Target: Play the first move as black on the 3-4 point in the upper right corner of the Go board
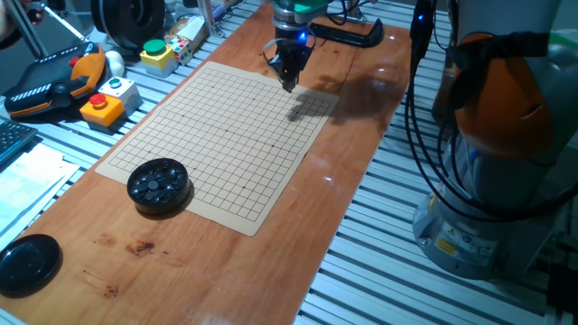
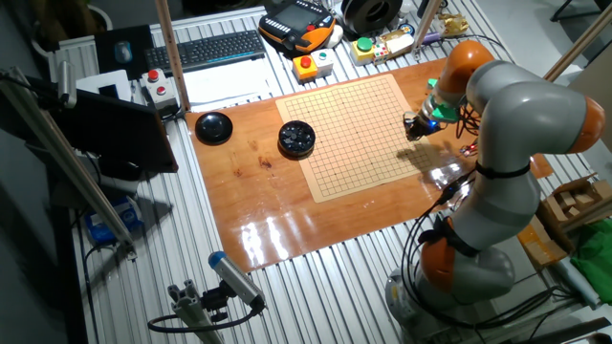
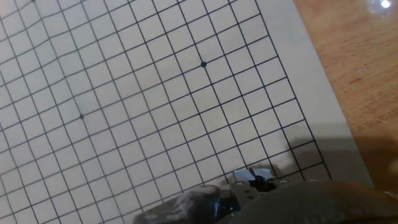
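One big grey-and-orange arm [image 2: 516, 124] bends over the far side of a wooden table [image 1: 361, 153], its base standing off the table's edge on the slatted metal bench. Flat on the wood lies the pale Go board [image 1: 226, 135], a grid of thin dark lines with nothing on its crossings that I can see.

The gripper [image 1: 289, 81] hangs point-down over the board's corner nearest the arm, a blue light glowing just above it, its shadow falling on the grid close by. In the hand view the fingertips [image 3: 249, 180] show only as blurred metal at the bottom edge, above the lines near the board's rim, with a star point [image 3: 203, 64] further in. The fingers are closed, but whether on a stone or on nothing, I cannot tell; no black stone shows between them.

At the opposite end a round black bowl [image 1: 159, 185] sits on the board's edge, with dark stones [image 1: 155, 179] inside. Its flat black lid [image 1: 27, 264] lies well apart on the wood. Beyond the board are yellow button boxes [image 1: 108, 99] and an orange-and-black pendant [image 1: 54, 81].
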You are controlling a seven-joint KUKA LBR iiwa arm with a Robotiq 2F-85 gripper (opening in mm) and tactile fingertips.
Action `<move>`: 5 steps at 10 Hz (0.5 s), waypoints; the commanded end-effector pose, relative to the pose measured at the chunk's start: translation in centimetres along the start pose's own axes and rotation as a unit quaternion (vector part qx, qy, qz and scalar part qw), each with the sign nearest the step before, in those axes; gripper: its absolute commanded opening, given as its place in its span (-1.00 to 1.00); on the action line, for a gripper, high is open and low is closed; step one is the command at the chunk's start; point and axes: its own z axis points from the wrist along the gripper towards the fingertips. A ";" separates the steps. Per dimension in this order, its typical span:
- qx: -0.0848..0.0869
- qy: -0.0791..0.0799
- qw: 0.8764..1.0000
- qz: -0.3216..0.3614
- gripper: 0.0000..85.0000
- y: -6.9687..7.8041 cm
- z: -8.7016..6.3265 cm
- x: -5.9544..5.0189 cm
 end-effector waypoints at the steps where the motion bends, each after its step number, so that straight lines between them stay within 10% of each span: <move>1: 0.007 -0.004 1.000 0.000 -0.98 -0.2 0.0 0.2; 5: 0.007 -0.008 1.000 0.012 -0.98 -1.3 0.2 1.1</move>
